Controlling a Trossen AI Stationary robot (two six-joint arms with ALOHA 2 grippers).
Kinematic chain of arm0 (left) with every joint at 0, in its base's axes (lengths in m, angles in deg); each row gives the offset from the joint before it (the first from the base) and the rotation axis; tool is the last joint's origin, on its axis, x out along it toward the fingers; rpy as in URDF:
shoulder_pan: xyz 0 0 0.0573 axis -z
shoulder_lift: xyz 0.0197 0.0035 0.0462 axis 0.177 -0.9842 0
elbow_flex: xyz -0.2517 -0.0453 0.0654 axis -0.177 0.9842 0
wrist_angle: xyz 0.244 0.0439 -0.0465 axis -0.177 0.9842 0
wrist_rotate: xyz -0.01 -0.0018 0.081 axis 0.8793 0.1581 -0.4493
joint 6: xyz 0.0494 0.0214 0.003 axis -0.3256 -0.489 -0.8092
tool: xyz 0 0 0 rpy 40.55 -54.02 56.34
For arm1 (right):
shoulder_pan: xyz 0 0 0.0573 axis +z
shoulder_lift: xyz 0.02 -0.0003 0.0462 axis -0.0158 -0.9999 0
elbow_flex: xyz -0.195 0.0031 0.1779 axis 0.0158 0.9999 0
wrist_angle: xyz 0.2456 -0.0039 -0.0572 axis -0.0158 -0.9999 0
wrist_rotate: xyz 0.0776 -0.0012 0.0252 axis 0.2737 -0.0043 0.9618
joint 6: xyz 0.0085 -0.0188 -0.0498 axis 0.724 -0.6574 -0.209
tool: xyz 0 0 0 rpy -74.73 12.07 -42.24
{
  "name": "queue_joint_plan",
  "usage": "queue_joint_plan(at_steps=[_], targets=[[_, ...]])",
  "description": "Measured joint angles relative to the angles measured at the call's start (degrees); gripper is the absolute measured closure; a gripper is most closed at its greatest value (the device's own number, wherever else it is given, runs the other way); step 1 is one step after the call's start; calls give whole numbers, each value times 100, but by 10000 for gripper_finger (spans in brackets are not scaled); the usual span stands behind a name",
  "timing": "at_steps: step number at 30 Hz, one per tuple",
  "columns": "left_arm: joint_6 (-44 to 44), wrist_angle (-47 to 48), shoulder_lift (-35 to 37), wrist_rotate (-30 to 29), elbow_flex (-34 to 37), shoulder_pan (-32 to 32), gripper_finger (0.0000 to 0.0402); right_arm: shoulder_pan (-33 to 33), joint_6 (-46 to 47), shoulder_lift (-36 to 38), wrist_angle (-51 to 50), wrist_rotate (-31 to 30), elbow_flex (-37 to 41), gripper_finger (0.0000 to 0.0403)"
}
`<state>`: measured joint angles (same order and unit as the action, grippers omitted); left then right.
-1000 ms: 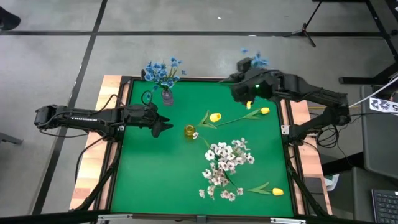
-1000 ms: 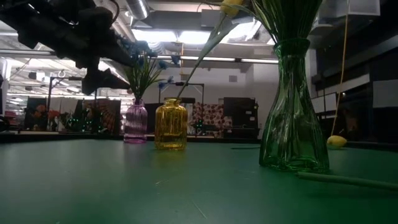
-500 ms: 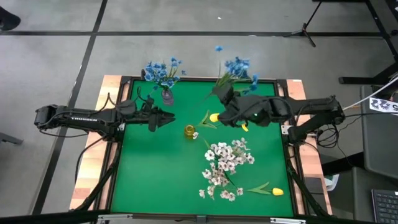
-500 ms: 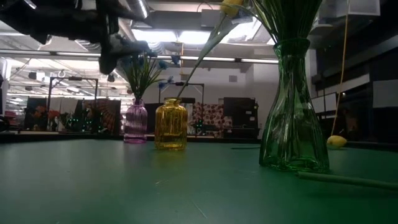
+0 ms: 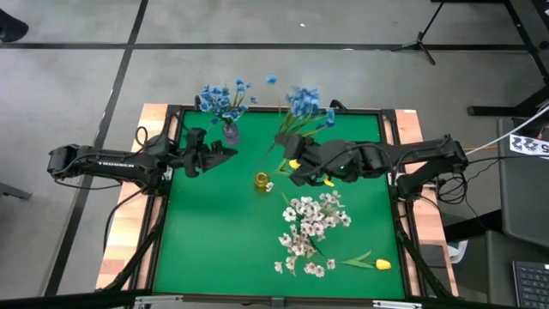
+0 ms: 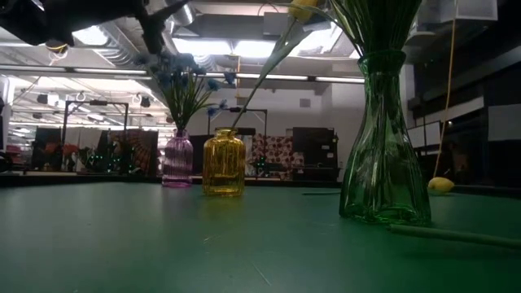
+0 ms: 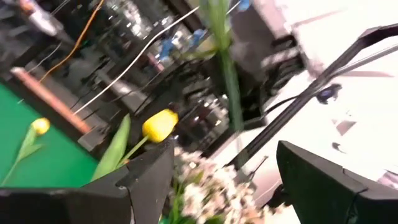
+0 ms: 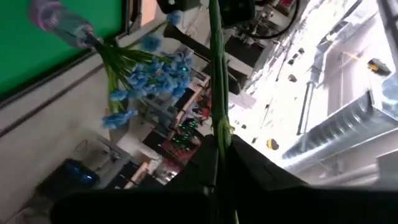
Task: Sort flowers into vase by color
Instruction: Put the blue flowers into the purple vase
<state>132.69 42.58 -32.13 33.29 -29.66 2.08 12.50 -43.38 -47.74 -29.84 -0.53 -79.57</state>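
Green felt table (image 5: 214,240): my right gripper (image 5: 296,163) clamps a blue sprig (image 5: 302,103) aloft, bound for the purple vase (image 5: 230,131), where my left gripper (image 5: 225,154) waits spread wide to receive it

The surface (image 5: 214,232) is plain green with a pale wood border. Blue blossoms (image 5: 221,96) fill a pink-purple vase (image 6: 177,159); an amber-yellow vase (image 6: 223,163) and a green glass vase (image 6: 383,146) stand nearby. White blossoms (image 5: 310,225) and yellow buds (image 5: 383,265) show too.
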Motion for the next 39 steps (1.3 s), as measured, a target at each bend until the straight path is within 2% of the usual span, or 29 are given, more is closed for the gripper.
queue_joint_plan(at_steps=[10, 22, 39], targets=[[-139, -9, -23, 160, -183, 47, 125, -37, -216, -473, 743, 577, -1, 384], [-293, 89, -234, 160, -493, 403, 125, -125, -195, -757, 1422, 1301, 2, 382], [-442, 288, -965, 197, -1226, 515, 125, -114, 229, -776, 1332, 1485, 2, 382]])
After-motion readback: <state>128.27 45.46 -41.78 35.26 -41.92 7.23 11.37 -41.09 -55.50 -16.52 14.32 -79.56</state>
